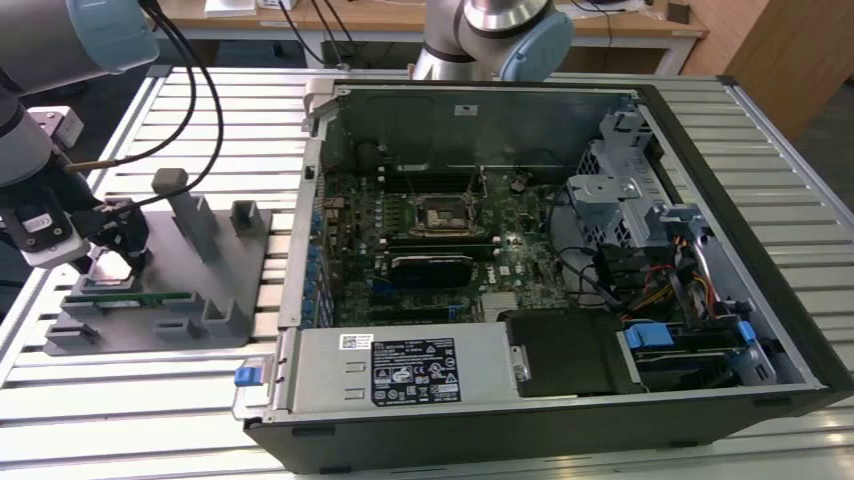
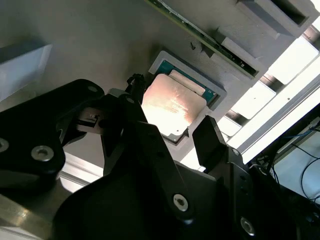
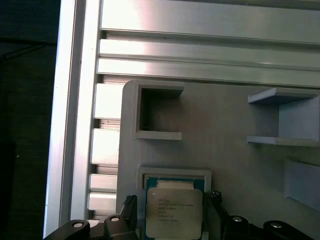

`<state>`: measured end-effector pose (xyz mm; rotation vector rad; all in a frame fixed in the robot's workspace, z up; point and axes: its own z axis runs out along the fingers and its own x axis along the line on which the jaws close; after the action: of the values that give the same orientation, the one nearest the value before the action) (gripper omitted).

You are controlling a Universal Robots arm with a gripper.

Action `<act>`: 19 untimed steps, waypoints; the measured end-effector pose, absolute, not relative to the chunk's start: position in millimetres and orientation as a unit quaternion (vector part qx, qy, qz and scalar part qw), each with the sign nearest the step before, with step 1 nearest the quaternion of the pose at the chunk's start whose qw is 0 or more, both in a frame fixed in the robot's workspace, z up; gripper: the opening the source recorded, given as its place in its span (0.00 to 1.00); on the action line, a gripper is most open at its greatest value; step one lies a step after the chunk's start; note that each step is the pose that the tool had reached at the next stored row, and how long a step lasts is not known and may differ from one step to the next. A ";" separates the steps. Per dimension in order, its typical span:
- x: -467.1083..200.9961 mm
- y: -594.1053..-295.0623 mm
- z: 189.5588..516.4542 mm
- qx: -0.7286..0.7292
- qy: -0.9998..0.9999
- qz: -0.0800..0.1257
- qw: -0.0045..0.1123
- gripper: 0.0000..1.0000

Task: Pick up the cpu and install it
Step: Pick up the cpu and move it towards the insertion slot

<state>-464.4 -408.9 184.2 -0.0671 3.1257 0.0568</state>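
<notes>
Plainly, the tool is open around the cpu (silver top up) over the grey holder.

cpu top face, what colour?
Dull silver; the small flat square cpu shows best in the first wrist view.

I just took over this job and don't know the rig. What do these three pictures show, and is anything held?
This is one robot arm with a hand at its end, and a second arm at the back. The exterior view comes from a camera off the arms. Both wrist views come from cameras riding near the hand. On the slatted metal table stand an open computer and, at the exterior view's left, a grey tray of parts with a green memory stick on it. The hand is down at the tray, around the cpu, the silver square at its pocket. It does not grip the cpu.
</notes>
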 end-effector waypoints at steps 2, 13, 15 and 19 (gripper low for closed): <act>-464.4 -409.0 183.9 -0.021 1.000 0.018 0.007 0.65; -464.3 -409.1 183.3 -0.021 1.000 0.018 0.008 0.57; -464.3 -409.1 183.9 -0.021 1.000 0.018 0.007 0.57; -464.3 -409.1 185.1 -0.021 1.000 0.017 0.008 0.57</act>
<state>-464.3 -409.1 185.1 -0.0672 3.1254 0.0532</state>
